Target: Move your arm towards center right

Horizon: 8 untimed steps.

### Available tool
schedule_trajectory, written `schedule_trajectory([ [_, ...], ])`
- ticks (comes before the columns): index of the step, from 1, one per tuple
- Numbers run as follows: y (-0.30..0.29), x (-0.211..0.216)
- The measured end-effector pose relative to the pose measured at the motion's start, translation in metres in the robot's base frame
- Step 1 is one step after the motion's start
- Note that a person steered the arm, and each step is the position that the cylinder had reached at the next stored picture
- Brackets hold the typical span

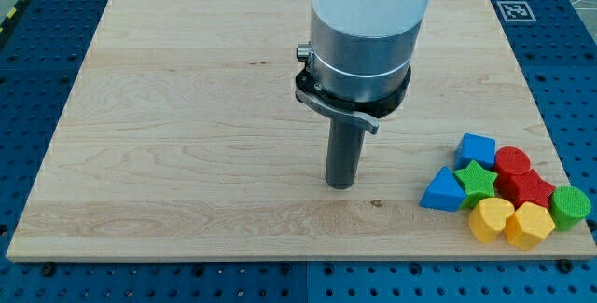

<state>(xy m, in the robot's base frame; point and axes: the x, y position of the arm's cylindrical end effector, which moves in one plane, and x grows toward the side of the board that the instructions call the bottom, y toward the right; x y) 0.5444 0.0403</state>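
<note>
My tip (341, 185) rests on the wooden board (187, 107), a little right of the middle and toward the view's bottom. The blocks are clustered at the view's bottom right, well to the right of my tip. They are a blue triangle (443, 192), a green star (478, 180), a blue cube (477, 148), a red cylinder (512, 161), a red block (528, 188), a green cylinder (570, 205), a yellow heart (491, 219) and a yellow hexagon (529, 225). My tip touches none of them.
The arm's white and grey body (364, 33) hangs over the board's upper middle. A blue perforated table (28, 79) surrounds the board. A black-and-white marker (514, 10) sits at the board's top right corner.
</note>
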Motion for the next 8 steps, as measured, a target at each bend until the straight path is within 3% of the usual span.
schedule_trajectory([
  [1,0.0,0.0],
  [2,-0.001,0.042],
  [6,0.026,0.074],
  [8,0.085,0.074],
])
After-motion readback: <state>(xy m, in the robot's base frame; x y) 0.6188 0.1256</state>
